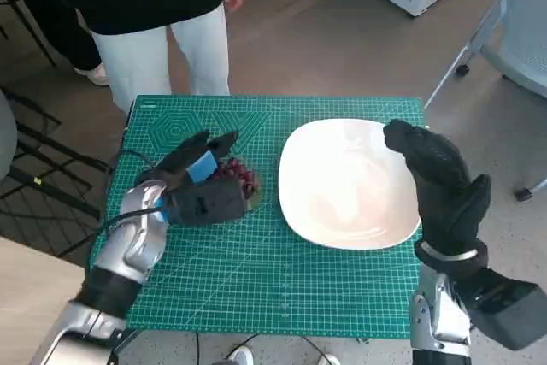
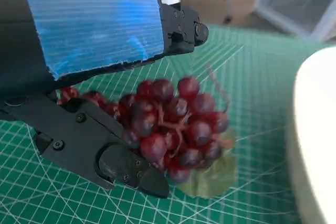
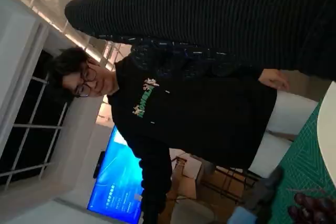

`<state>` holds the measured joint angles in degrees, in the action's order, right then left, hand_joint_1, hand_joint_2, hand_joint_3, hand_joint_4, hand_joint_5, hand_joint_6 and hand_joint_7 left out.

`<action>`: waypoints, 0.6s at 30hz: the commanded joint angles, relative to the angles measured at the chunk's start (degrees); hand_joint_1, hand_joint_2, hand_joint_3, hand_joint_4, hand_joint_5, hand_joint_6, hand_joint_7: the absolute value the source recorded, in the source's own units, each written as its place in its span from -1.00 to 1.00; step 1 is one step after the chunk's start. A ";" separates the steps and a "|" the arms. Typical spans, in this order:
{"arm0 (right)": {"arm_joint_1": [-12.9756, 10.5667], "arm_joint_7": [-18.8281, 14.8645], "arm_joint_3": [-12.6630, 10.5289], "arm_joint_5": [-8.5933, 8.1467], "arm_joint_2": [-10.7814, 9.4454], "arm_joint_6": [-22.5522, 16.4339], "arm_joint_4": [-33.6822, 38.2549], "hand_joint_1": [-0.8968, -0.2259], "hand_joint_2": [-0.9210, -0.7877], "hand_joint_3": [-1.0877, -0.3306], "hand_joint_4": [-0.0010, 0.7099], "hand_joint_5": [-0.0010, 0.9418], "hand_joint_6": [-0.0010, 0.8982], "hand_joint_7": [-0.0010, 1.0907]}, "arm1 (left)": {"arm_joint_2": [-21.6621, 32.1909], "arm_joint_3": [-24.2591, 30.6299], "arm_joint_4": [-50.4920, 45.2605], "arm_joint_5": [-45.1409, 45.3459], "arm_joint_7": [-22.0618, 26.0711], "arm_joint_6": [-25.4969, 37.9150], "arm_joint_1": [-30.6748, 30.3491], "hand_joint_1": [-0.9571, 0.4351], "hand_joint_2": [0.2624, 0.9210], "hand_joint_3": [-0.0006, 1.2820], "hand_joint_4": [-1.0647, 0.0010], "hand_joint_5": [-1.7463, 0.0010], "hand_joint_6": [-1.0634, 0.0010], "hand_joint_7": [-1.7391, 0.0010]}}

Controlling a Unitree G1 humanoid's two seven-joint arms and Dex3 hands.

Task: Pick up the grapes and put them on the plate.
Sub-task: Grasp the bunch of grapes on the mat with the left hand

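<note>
Left hand: the left hand [image 1: 198, 184] is lowered over the grapes [image 1: 240, 179], fingers spread to either side of the bunch; in the left wrist view the fingers [image 2: 113, 156] lie against the berries but have not clearly closed, so I judge it open and holding nothing.
Right hand: the right hand [image 1: 432, 173] hovers over the right edge of the plate [image 1: 342, 184], fingers apart and holding nothing.
Grapes: a dark red bunch lying on the green mat [image 1: 256, 271] of the worktop, left of the plate and just beside its rim, with a pale leaf [image 2: 210, 179] under it.
Step in hand: closing on the bunch. It would go best if the fingers wrap low round the whole cluster rather than pinching loose berries, then lift straight before swinging right to the plate.
Risk: a shallow grip may let berries roll off.
Left wrist view alone: the stem, the leaf and how close the fingers sit.
Head view alone: how near the plate is, and a person [image 1: 162, 6] standing at the far side.
Right wrist view: mostly the person; grapes only at a corner.
</note>
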<state>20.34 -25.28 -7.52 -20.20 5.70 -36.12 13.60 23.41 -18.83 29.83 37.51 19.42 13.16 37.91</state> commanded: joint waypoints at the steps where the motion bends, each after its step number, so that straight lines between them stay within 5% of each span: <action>1: -1.41 0.04 -0.45 0.05 0.13 0.42 0.56 0.30 -1.00 0.45 0.00 -1.00 -0.72 -0.20 | -0.87 -1.97 3.74 0.65 1.15 1.95 3.02 -0.21 0.35 -0.99 1.00 1.00 0.69 1.00; 18: -0.85 0.36 -0.62 0.79 0.01 0.19 1.25 0.29 -1.00 0.45 0.00 -1.00 -0.70 -0.22 | -1.21 -3.41 8.35 -0.66 0.27 1.73 4.45 -0.23 0.37 -0.99 1.00 1.00 0.68 1.00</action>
<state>20.15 -25.02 -8.04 -19.88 5.72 -36.14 13.81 22.27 -21.90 36.97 37.34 20.08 15.43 41.61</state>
